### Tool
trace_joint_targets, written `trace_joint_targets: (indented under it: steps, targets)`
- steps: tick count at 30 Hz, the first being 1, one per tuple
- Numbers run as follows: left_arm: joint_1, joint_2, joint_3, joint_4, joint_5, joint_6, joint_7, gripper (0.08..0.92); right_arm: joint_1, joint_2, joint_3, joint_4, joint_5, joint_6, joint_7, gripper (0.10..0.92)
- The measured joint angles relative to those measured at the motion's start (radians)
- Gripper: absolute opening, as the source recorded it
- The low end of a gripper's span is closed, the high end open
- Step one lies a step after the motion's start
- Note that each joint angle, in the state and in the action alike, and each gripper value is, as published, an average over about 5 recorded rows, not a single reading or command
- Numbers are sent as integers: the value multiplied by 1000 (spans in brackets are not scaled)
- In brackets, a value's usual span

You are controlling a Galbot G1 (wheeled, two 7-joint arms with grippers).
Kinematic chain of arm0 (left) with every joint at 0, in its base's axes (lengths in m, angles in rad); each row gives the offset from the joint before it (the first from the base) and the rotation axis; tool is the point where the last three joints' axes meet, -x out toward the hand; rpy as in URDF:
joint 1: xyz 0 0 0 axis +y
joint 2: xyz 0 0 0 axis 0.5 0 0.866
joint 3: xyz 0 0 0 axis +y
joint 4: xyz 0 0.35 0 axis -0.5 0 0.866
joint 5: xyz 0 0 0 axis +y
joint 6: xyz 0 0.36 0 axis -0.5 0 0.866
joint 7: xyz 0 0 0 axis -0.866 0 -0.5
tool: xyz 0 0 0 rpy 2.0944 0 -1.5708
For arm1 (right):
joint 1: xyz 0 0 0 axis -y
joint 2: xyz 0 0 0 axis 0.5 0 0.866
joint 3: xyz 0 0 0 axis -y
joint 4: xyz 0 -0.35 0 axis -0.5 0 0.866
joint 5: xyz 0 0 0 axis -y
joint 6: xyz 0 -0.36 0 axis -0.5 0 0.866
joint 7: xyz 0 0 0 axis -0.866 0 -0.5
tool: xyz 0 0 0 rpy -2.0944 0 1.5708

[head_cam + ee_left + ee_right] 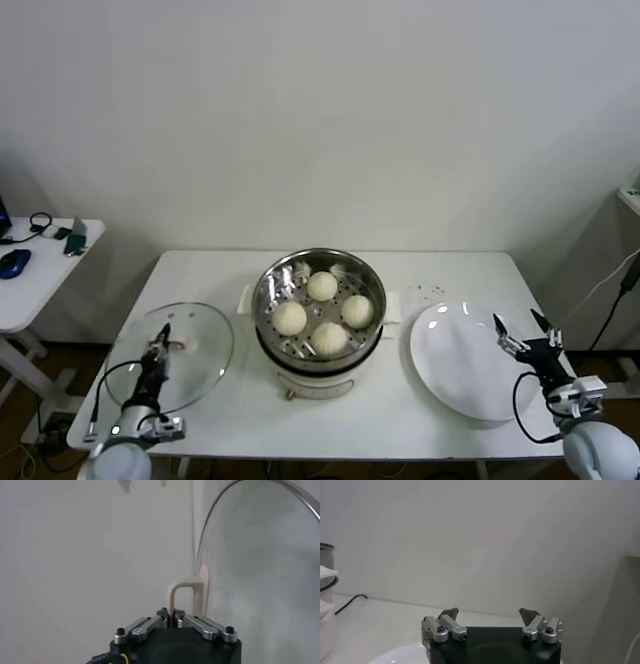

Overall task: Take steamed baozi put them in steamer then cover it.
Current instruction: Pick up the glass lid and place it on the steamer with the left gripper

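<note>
A white side table (40,275) carrying a blue mouse (14,263) and other small items is being shown at the far left, apart from the main white table (340,420). At the left part of the main table, the clear glass lid (195,352) is being gripped by the left gripper (160,345); in the left wrist view, the fingers of the left gripper (170,615) are being pressed together on the cream-white handle (187,592) of the lid, whose metal rim (210,525) is being seen curving away beyond it. Whether the lid is being rested on the table or raised from it cannot be told. At the table's centre, the stainless-steel steamer basket (270,300) is being carried on its white pot base (320,382), uncovered, and four steamed baozi (322,286) are being held inside on the perforated floor, grouped near one another. To the right, just beside the pot base, a flat white plate (460,365) is being shown bare. Over the plate's right edge, the right gripper (524,332) is being held with its fingers wide apart, clamped on nothing; the same spread is being confirmed in the right wrist view (490,614).
</note>
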Motion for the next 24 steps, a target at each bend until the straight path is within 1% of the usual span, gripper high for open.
trace_joint_targets:
  steps: [8, 15, 20, 24]
  targets:
    - [87, 43, -19, -165, -14, 127, -4, 145, 20, -4, -14, -20, -18, -2, -2, 823]
    - [151, 98, -10, -332, -46, 265, 28, 145, 45, -9, -36, -38, -47, -5, -2, 823]
    - [156, 161, 19, -423, -82, 359, 59, 145, 64, -7, -57, -51, -64, -6, -1, 823]
    - [117, 220, 69, -466, -100, 430, 99, 145, 84, -2, -77, -63, -75, -6, 0, 823]
